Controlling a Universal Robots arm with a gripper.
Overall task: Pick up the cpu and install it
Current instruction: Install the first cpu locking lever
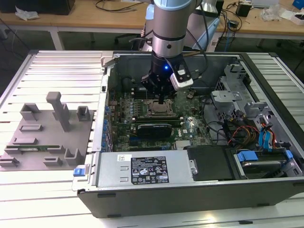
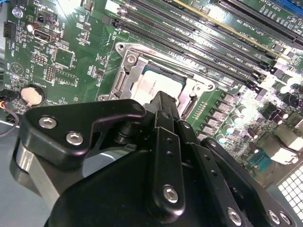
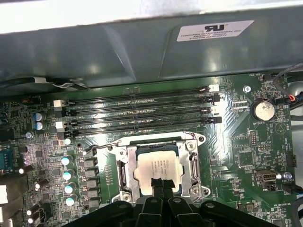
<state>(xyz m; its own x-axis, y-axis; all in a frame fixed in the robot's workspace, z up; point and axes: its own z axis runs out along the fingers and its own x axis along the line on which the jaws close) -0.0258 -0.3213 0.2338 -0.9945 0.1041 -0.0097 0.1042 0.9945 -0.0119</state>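
Where socketed, silvery square cpu (flat)

The cpu, a thin flat square chip with a shiny silver-white metal top, lies level inside the metal socket frame on the green motherboard, at 6 o'clock from the black memory slots.

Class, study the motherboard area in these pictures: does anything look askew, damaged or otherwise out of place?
Nothing stands out. The cpu lies flat and square inside the socket frame, edges parallel to it in both wrist views. The gripper sits over the chip's edge. The memory slots run straight, with no visible damage.
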